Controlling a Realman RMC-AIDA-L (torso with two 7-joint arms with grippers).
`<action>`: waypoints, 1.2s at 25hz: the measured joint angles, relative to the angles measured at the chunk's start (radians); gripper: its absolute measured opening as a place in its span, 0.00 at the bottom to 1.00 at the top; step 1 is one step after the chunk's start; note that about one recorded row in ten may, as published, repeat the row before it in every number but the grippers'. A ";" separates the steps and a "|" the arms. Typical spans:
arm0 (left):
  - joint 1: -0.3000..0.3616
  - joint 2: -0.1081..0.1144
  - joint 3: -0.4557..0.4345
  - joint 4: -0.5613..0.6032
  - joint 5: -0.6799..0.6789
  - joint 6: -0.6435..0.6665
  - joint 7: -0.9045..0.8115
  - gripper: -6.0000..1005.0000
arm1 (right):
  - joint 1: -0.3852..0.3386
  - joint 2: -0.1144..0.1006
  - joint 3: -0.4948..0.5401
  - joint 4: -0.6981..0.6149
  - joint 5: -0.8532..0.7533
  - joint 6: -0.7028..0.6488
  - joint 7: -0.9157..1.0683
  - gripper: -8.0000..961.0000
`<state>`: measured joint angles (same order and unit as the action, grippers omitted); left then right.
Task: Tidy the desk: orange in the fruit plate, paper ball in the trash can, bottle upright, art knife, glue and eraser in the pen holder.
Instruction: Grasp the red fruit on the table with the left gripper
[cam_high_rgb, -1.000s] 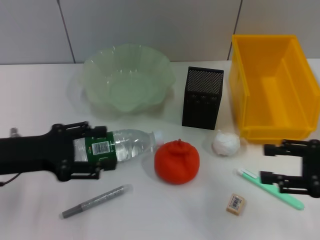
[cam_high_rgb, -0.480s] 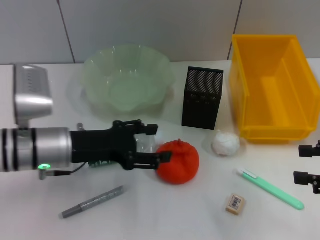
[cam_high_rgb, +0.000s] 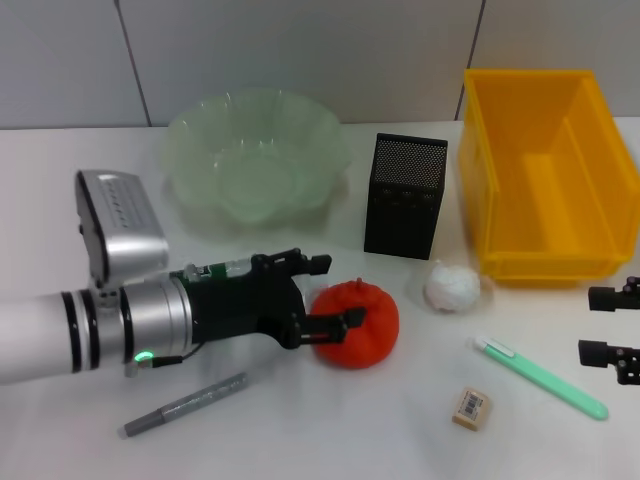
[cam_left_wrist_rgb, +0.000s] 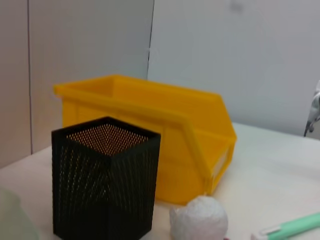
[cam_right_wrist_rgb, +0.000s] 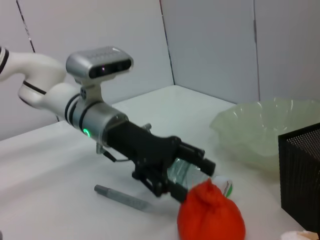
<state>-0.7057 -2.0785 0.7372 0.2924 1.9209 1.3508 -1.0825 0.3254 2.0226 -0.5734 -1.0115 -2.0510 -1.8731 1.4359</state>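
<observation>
Meanwhile, in the head view, the left gripper (cam_high_rgb: 325, 292) is open at lower centre, beside the orange (cam_high_rgb: 357, 324); the fruit plate (cam_high_rgb: 190, 140) is sitting empty, so nothing looks tidied yet. The right gripper (cam_high_rgb: 606, 325) is idling, fingers parted, at right edge. In the left wrist view, the pen holder (cam_left_wrist_rgb: 106, 183) and trash can (cam_left_wrist_rgb: 150, 127) are standing unfilled. In the right wrist view, the arm is reaching level, low over the table.

White table (cam_high_rgb: 300, 430): fruit plate (cam_high_rgb: 255, 160), pen holder (cam_high_rgb: 405, 195), trash can (cam_high_rgb: 545, 170), orange (cam_high_rgb: 365, 320), paper ball (cam_high_rgb: 452, 287), art knife (cam_high_rgb: 540, 377), eraser (cam_high_rgb: 471, 408), glue (cam_high_rgb: 185, 404).

left claw (cam_high_rgb: 318, 292) low mid-desk, fingers spread, right claw (cam_high_rgb: 612, 325) at right edge
</observation>
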 joint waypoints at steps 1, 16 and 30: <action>-0.023 -0.001 -0.005 -0.120 -0.043 -0.111 0.134 0.84 | 0.004 0.002 -0.002 0.002 0.000 0.000 0.000 0.73; -0.088 -0.002 -0.066 -0.294 -0.047 -0.253 0.284 0.84 | 0.009 0.013 -0.005 0.004 0.000 0.007 0.000 0.73; -0.086 -0.002 -0.090 -0.310 -0.046 -0.241 0.273 0.50 | 0.004 0.016 0.000 0.008 0.003 0.011 -0.004 0.73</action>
<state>-0.7918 -2.0800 0.6472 -0.0172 1.8748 1.1094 -0.8095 0.3289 2.0388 -0.5737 -1.0031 -2.0481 -1.8621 1.4317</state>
